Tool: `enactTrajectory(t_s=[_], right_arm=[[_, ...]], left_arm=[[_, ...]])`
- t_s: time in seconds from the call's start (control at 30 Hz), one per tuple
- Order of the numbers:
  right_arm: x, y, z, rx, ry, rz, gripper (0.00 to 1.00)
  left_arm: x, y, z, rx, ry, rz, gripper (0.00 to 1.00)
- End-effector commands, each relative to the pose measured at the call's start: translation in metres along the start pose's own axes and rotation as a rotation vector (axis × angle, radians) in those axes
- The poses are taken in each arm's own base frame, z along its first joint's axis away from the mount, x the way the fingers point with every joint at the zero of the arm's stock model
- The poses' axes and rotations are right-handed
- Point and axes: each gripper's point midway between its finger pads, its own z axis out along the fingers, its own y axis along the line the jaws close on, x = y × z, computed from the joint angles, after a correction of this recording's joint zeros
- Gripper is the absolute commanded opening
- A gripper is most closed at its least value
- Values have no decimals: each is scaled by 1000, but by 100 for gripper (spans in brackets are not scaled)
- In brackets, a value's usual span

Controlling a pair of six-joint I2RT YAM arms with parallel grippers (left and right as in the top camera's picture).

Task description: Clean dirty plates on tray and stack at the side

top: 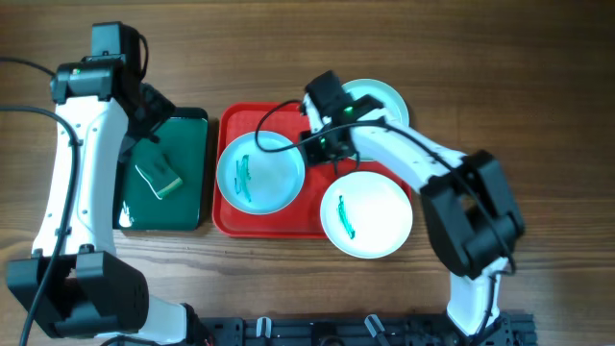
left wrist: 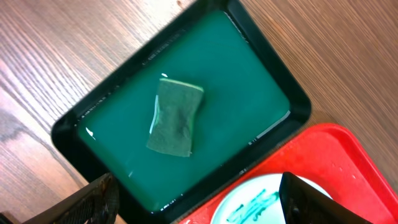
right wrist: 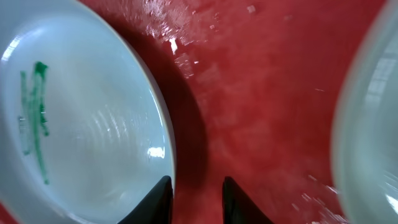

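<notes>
The red tray (top: 231, 219) holds a plate (top: 259, 173) with green smears on its left half. A second smeared plate (top: 366, 213) overhangs the tray's front right corner. A third plate (top: 382, 99) lies on the tray's back right corner, partly under my right arm. My right gripper (top: 322, 152) (right wrist: 198, 200) is low over the tray between the plates. Its fingers stand a narrow gap apart, with bare red tray (right wrist: 261, 93) showing between them. The left fingertip (right wrist: 163, 198) is at a smeared plate's rim (right wrist: 163, 124). My left gripper (top: 157, 123) (left wrist: 199, 208) hangs wide open above the green tray's corner, holding nothing.
A black-rimmed green tray (top: 197, 154) (left wrist: 298, 99) lies left of the red tray, and a green sponge (top: 159, 176) (left wrist: 176, 117) rests flat in it. Another plate's edge (right wrist: 367, 124) shows blurred on the right of the right wrist view. Wooden table (top: 538, 96) surrounds everything.
</notes>
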Motion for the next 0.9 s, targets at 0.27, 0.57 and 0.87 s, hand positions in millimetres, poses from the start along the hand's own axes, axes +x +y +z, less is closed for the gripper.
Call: enactTrajectory(t_s=[0.27, 0.57, 0.87], right_arm=[[-5, 0, 21, 42, -12, -25, 5], [1, -4, 31, 45, 12, 7, 4], [1, -4, 31, 45, 12, 7, 4]], left_arm=[[-8, 29, 15, -76, 18, -84, 75], [25, 41, 67, -125, 77, -111, 59], [25, 30, 104, -56, 13, -79, 34]])
